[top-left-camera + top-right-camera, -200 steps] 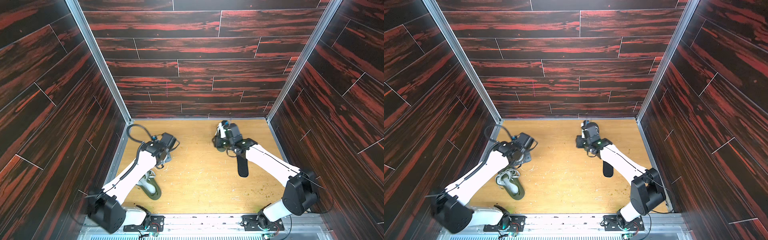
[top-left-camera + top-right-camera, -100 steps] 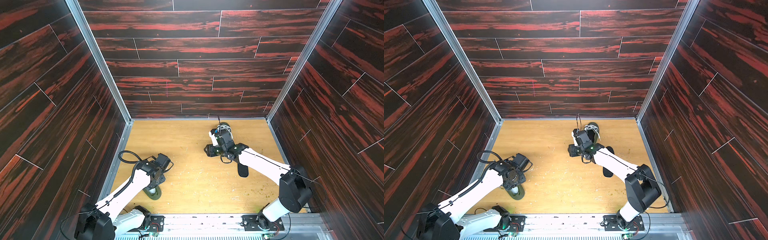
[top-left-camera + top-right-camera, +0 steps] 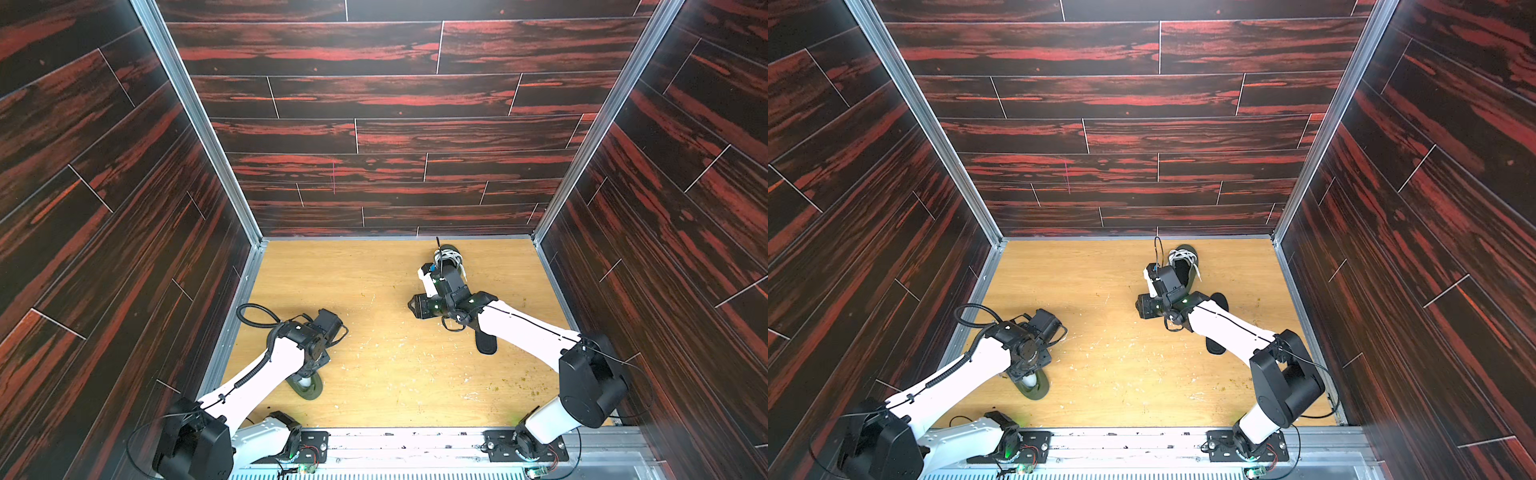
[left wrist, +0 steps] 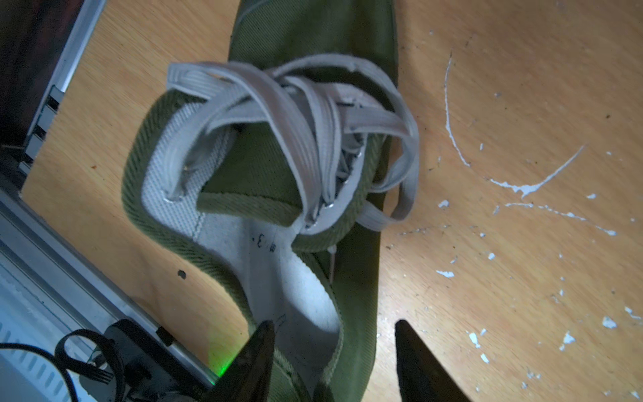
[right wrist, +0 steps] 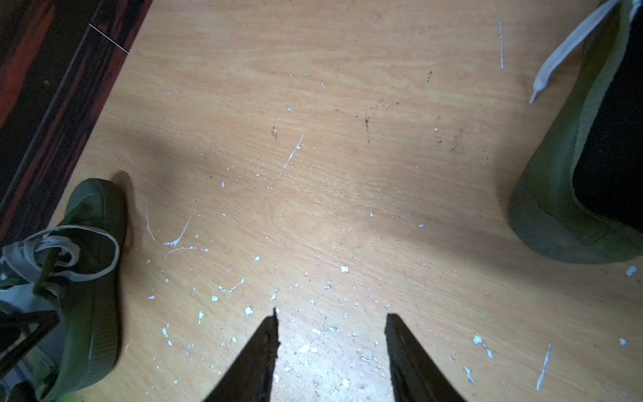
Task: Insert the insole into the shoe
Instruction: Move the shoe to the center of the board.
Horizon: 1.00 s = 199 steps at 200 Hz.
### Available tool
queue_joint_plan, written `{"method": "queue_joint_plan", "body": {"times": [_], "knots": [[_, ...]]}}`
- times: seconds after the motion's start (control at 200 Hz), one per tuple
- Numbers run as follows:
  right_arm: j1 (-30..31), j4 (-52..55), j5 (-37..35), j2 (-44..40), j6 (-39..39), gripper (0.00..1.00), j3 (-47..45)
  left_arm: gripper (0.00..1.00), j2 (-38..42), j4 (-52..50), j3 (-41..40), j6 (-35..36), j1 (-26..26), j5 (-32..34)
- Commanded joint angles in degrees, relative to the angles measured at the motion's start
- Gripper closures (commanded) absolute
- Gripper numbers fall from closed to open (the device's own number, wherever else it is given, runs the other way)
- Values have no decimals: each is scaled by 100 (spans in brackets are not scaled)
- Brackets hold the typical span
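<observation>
In both top views I'm seeing the black insole [image 3: 486,344] lying flat on the table [image 3: 374,270], partly under my right forearm. It is well apart from the near shoe [image 3: 311,391] at the front, where the left gripper [image 3: 300,375] is hanging over the heel end. The right gripper [image 3: 417,307] is hovering over bare wood near the far shoe [image 3: 451,253], which is sitting by the back wall. In the left wrist view the left jaws are standing apart, one of the fingers [image 4: 257,358] over the pale lining and the other outside. They are straddling the heel collar's side wall without pinching it. To do this step well, I'm judging I should be lowering and closing firmly on that wall, keeping the mouth gaping for the insole. The white laces [image 4: 313,115] are tangling across the tongue and may be narrowing the opening. In the right wrist view the right jaws are parted over nothing but scuffed wood. The insole isn't showing here, so I'm needing to swing round toward it. The far shoe, dark inside, and its loose lace end [image 5: 563,59] are sitting close by and could snag a careless swing.
</observation>
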<state>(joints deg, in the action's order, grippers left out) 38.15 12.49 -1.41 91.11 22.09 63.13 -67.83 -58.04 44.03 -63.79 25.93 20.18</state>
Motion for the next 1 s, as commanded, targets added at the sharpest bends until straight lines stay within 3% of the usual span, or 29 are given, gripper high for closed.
{"method": "queue_joint_plan", "body": {"times": [0.0,0.511,0.741,0.992], "knots": [[26,-63,166,-37,76,47,-74,43,-152,-48,77,-90,-27,234],[59,107,71,65,-10,47,97,50,-544,557,-241,-87,-119,356],[61,197,-40,20,-97,46,172,47,-521,459,-370,-195,-137,447],[57,191,-30,73,-63,46,232,44,-571,1146,-681,-101,-139,705]]}}
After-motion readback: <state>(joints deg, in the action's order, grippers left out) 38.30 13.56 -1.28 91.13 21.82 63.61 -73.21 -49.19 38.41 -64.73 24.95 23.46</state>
